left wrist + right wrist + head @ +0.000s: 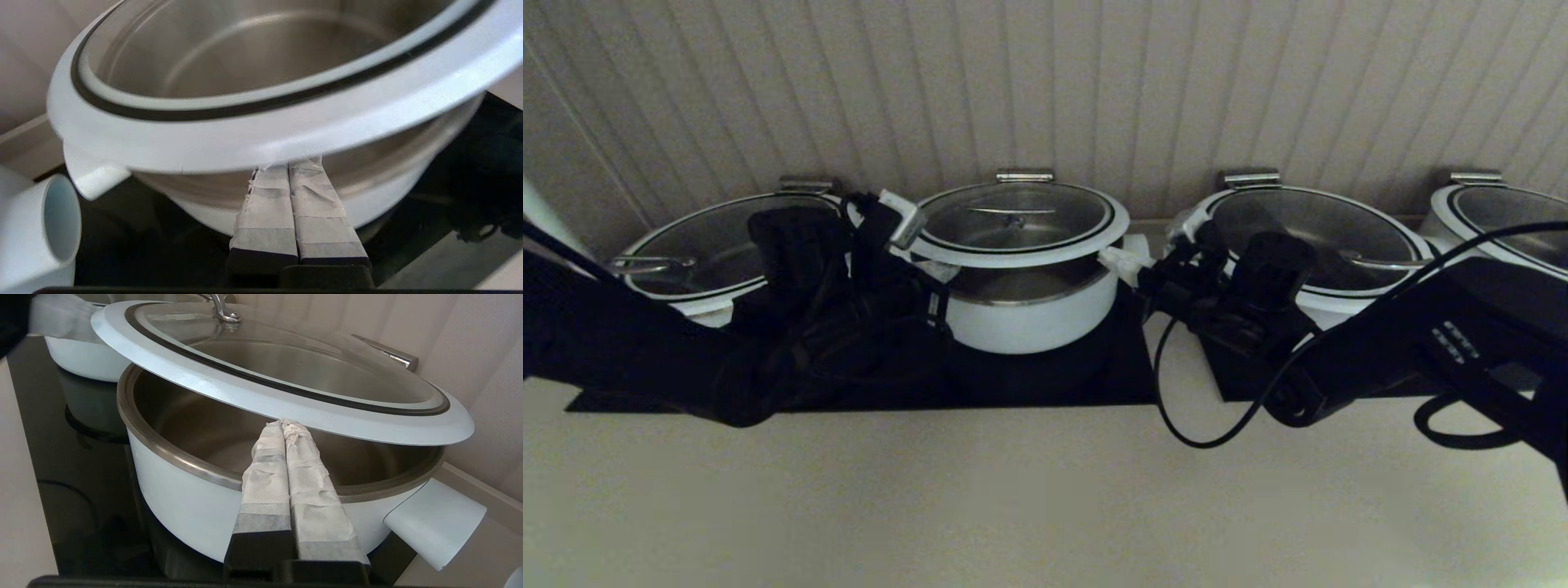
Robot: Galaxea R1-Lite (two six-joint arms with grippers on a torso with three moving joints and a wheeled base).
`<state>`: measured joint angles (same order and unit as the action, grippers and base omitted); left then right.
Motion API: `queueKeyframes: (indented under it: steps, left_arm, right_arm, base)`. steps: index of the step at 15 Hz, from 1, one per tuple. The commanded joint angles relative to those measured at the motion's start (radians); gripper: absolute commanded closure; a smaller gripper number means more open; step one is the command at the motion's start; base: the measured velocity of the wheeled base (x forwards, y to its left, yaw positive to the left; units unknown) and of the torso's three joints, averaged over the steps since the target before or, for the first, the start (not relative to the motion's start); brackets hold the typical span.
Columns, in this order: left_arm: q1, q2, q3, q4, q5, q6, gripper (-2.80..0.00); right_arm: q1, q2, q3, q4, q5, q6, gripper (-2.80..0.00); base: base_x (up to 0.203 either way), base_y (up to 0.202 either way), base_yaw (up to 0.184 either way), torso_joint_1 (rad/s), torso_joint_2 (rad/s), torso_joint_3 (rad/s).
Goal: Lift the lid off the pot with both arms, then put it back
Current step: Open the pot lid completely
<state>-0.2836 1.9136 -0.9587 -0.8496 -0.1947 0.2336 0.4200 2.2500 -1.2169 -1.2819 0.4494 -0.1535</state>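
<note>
One round glass lid with broad white rim, raised above one deep white steel-lined pot. My two grippers, left and right, fingers pressed together, tips under its rim, gripping nothing. Three wider lidded pots alongside.

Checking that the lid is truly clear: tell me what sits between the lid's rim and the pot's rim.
Only an open gap between the lid and the pot, plus the right gripper tips under the lid's rim, shown in the right wrist view.

Ribbed beige wall panelling, pale countertop, black cooktop surface, dim light
</note>
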Motion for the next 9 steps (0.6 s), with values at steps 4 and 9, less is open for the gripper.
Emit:
queueKeyframes:
  steps: [4,9]
  left_arm:
    - [0.000,0.041,-0.051,-0.006,0.006,0.002,0.00]
    - [0.001,0.042,-0.063,-0.005,0.006,0.003,0.00]
  right_arm:
    - [-0.001,-0.007,0.013,-0.013,0.003,-0.003,0.00]
    - [-0.014,-0.061,0.098,-0.010,0.002,-0.005,0.00]
  base:
    - [0.000,0.000,0.000,0.000,0.00,0.000]
    - [0.000,0.000,0.000,0.000,0.00,0.000]
